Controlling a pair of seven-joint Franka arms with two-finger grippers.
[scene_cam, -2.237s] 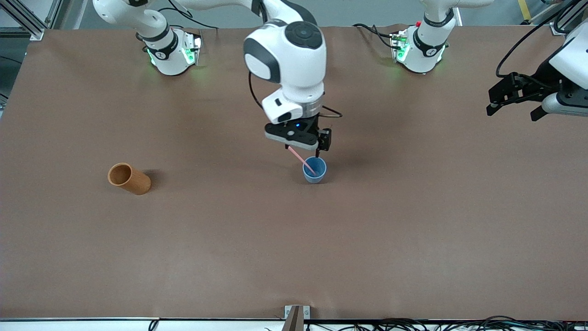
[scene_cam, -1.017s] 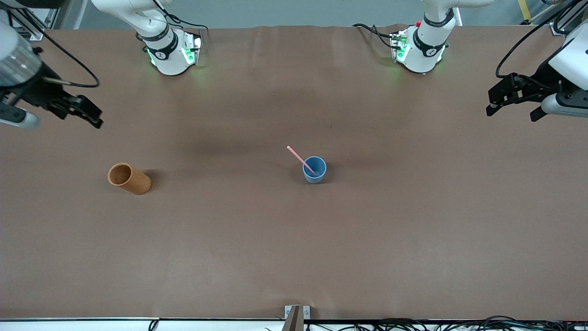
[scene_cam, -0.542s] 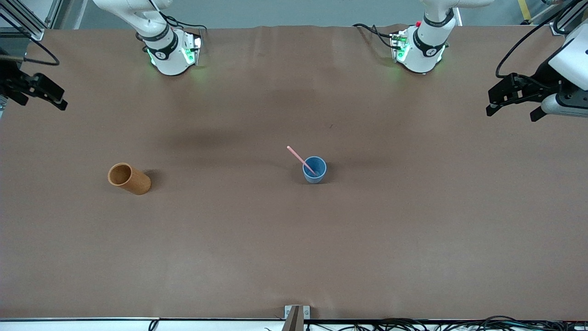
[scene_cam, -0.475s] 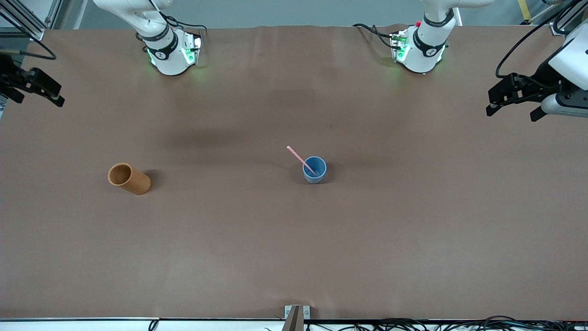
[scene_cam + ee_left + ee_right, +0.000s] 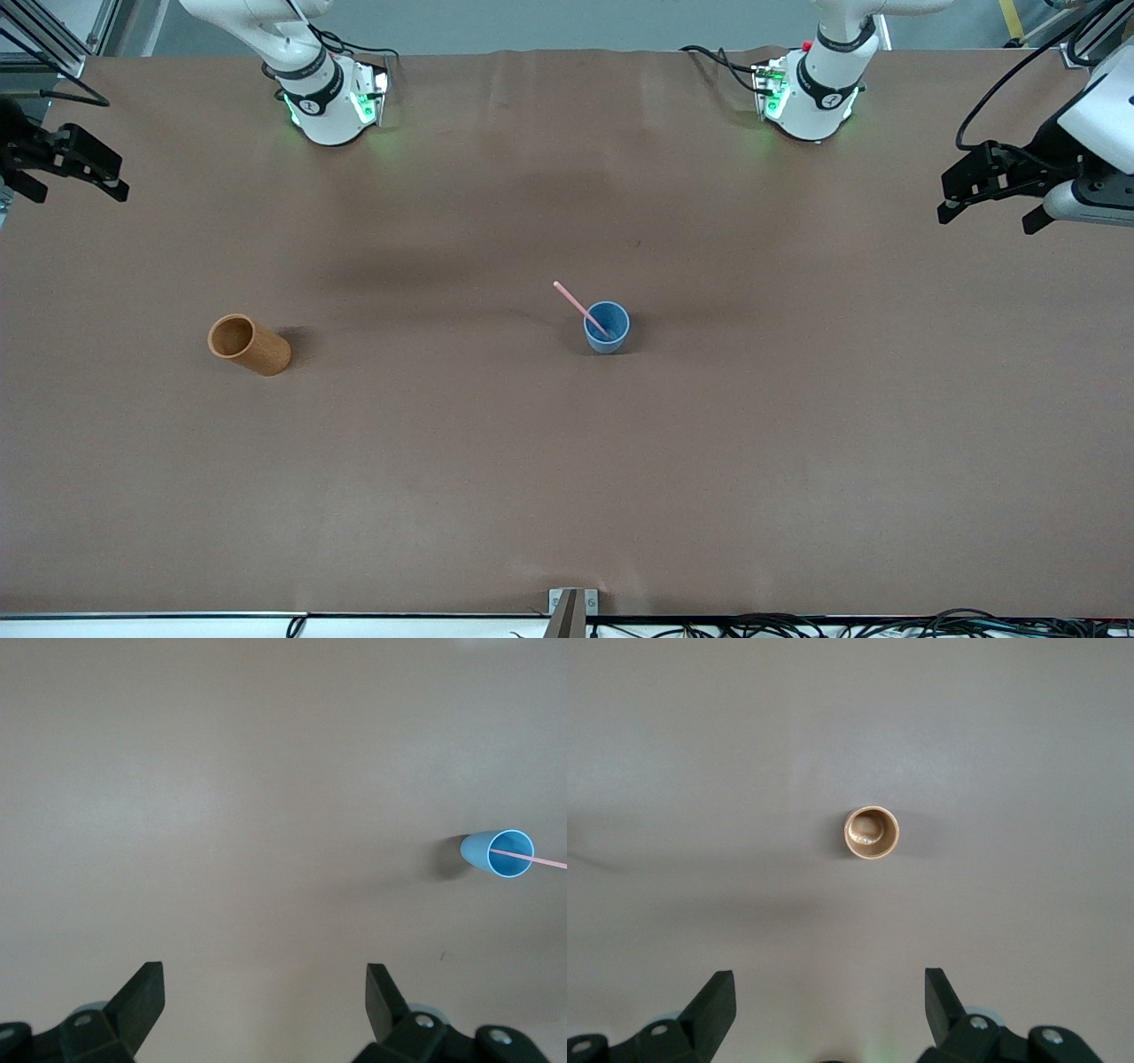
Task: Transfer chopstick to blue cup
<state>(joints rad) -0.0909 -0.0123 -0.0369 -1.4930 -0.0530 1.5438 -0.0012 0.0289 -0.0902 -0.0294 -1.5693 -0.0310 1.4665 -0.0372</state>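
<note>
Chopstick, thin pale-pink stick (image 5: 580, 308), leans tilted in small light-blue tapered cup (image 5: 607, 328), mid-table. Left gripper (image 5: 985, 195), right gripper (image 5: 64, 168): both spread wide, empty, well apart at table ends; neither nearer.

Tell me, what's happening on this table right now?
Nothing is being handled at this moment. A pink chopstick leans inside a small blue cup in the middle of the table, so the job of putting it there looks done. A brown cup stands upright, empty, toward the right arm's end. The right gripper hangs at that end of the table, the left gripper at the other end, both with fingers open and holding nothing.
</note>
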